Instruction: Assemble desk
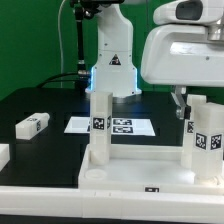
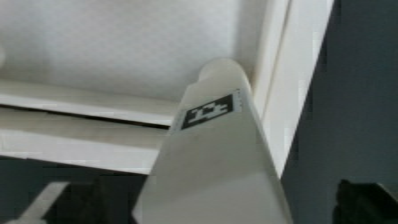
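The exterior camera is sitting low, just above the level of the table (image 1: 40, 105). It is looking across the table toward the robot base (image 1: 113, 65) at the far side, taking in the marker board (image 1: 120, 126) midway and the desk top (image 1: 130, 172) close in front. The arm's wrist housing (image 1: 180, 50) is looming large at the exterior view's right. The wrist camera is pointing along a leg (image 2: 217, 160) from very near, so the leg is filling much of the frame and blurring, with the desk top's rim lying behind it. Both views are sharing the desk top and its upright legs; the leg being seen up close is the near one at the exterior view's right.
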You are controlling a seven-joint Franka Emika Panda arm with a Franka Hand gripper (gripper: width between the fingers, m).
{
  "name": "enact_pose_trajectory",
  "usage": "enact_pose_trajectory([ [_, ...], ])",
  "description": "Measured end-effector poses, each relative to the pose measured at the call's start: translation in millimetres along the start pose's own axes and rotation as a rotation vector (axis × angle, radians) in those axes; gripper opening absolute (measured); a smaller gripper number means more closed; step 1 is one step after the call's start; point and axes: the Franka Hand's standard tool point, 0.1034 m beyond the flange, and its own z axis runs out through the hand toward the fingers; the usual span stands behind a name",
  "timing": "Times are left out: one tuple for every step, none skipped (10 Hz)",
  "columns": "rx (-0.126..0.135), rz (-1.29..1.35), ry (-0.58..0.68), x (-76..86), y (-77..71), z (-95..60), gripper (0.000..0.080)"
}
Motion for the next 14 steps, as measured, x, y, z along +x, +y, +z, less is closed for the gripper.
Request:
enact_pose_trajectory([
  [0.0, 0.002, 0.0, 0.0, 0.1, 0.1, 0.0374],
  [0.0, 0.002, 0.0, 0.0, 0.0, 0.0, 0.0374],
  [0.0, 0.003, 0.0, 0.0, 0.4, 0.2, 0.0291],
  [0.0, 0.022, 0.0, 0.0, 0.5, 0.3, 0.0291],
  [0.0, 0.039, 0.0, 0.0, 0.6, 0.3, 0.0291],
  [0.0, 0.047, 0.0, 0.0, 0.6, 0.3, 0.0291],
  [0.0, 0.086, 0.0, -0.1, 0.6, 0.4, 0.0291],
  [0.008, 0.206, -0.005, -0.1, 1.6, 0.7, 0.0291],
  [0.024, 0.354, -0.008, 1.5, 5.3, 1.6, 0.0291],
  [0.038, 0.484, -0.01, 2.2, 8.8, 2.0, 0.0291],
  [0.046, 0.623, -0.017, 1.9, 10.3, 2.4, 0.0291],
  [0.054, 0.761, -0.022, 2.3, 12.4, 3.2, 0.0291],
  [0.054, 0.848, -0.023, 4.1, 14.3, 4.2, 0.0291],
  [0.055, 0.923, -0.025, 4.3, 14.8, 4.4, 0.0291],
])
